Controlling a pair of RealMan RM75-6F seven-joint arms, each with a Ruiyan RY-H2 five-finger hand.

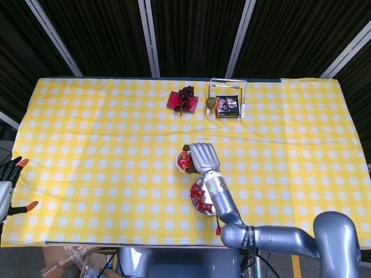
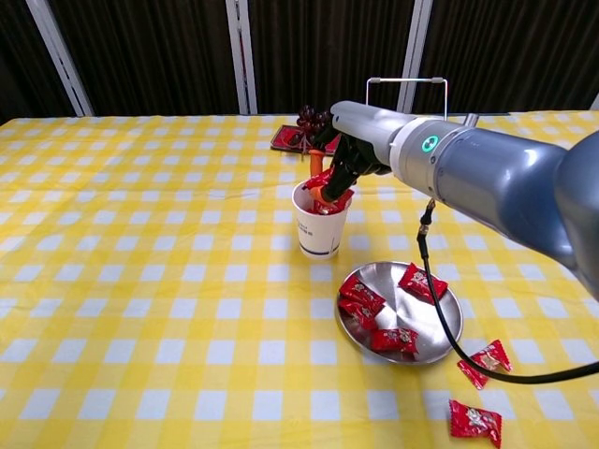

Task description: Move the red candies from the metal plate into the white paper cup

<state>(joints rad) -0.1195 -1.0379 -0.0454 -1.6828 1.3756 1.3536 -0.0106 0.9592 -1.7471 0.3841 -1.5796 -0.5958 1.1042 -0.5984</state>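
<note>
right hand (image 2: pixel 342 164) blocking cup (image 2: pixel 318 224) mouth, plate (image 2: pixel 440 323) seemingly open from above

yellow checked tablecloth (image 1: pixel 104 145) | grapes (image 1: pixel 186 92) on red mat (image 1: pixel 177 102) | wire rack (image 1: pixel 228 98) beside, dark packet (image 1: pixel 228 106) inside

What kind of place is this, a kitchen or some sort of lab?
Most likely a robot test room dressed up as a dining table. A yellow checked tablecloth covers the table, dark curtains hang behind it, and a robot's right hand works over a paper cup of candies.
</note>
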